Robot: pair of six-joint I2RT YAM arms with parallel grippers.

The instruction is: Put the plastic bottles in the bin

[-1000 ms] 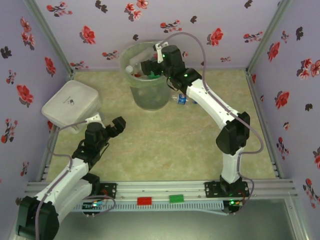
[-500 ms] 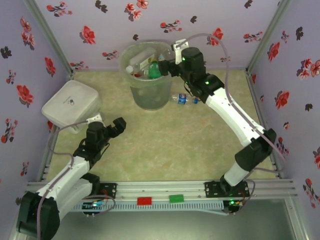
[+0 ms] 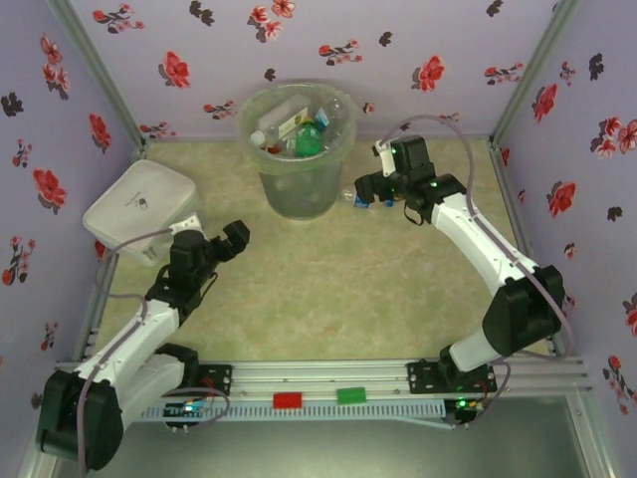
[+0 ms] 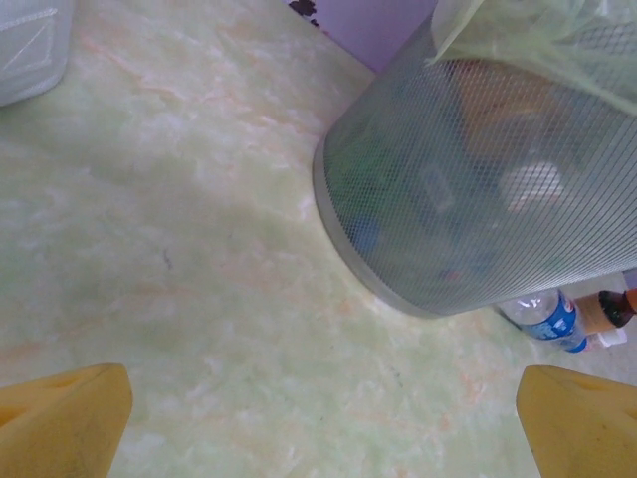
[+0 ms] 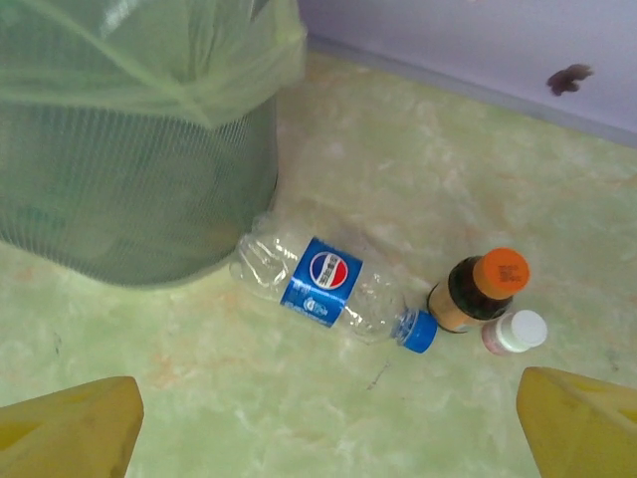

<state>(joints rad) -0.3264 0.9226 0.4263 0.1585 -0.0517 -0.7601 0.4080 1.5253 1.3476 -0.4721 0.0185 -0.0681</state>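
Observation:
The bin (image 3: 297, 194), a tall translucent grey-green wastebasket with a liner, stands at the back middle and holds several plastic bottles (image 3: 307, 136). One clear plastic bottle (image 5: 320, 283) with a blue label and blue cap lies on the table against the bin's right foot; it is also seen in the top view (image 3: 362, 199) and the left wrist view (image 4: 546, 317). My right gripper (image 3: 376, 193) hovers open well above this bottle, nothing between its yellow fingertips (image 5: 72, 423). My left gripper (image 3: 221, 244) is open over bare table, left of and nearer than the bin (image 4: 478, 199).
A small brown vial with an orange cap (image 5: 480, 291) and a tiny white-capped bottle (image 5: 516, 332) stand right beside the lying bottle's cap. A white rounded-square container (image 3: 139, 209) sits at the left wall. Flowered walls close in the back and sides.
My right gripper has swung from above the bin's mouth down to its right side, over the lying bottle. A green bottle now rests in the bin. The left arm barely moved.

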